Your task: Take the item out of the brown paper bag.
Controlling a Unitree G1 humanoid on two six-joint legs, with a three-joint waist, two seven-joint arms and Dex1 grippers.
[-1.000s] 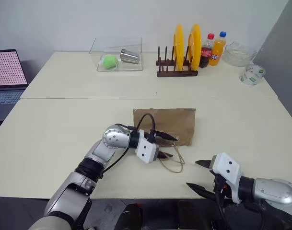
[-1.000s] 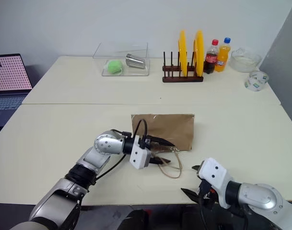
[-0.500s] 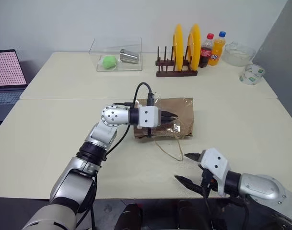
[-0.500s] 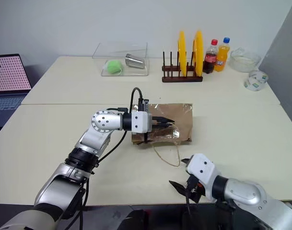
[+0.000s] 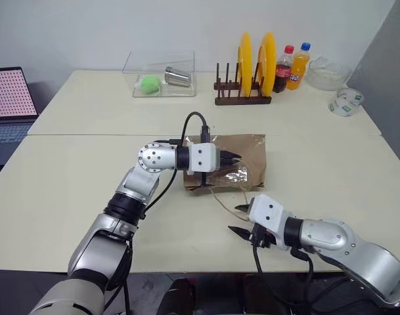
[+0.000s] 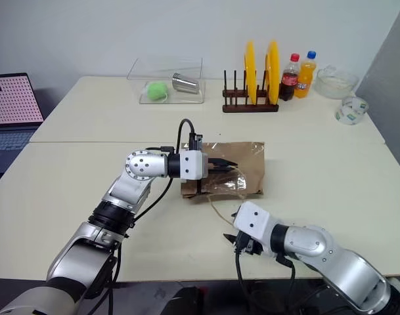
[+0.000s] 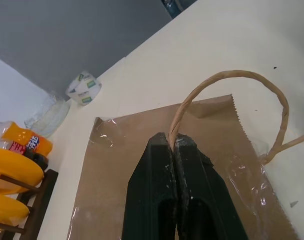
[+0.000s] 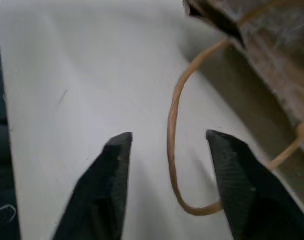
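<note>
The brown paper bag (image 5: 232, 169) lies mid-table, its upper handle (image 7: 231, 90) pinched by the left gripper (image 5: 234, 157). The right gripper (image 8: 166, 165), fingers apart, straddles the lower handle (image 8: 174, 130). Opening stage; next, pinch it and spread the mouth. The item stays hidden.

The left gripper's two black fingers (image 7: 175, 150) are pressed together, pinching one thin tan loop handle (image 7: 231, 77) of the crumpled brown paper bag (image 7: 127, 155). The handle arcs up over the cream tabletop (image 7: 231, 40). Beyond the bag sit a roll of tape (image 7: 84, 88), a clear bowl (image 7: 47, 117), an orange soda bottle (image 7: 24, 140) and yellow plates (image 7: 9, 170) in a dark wooden rack (image 7: 29, 202).
</note>
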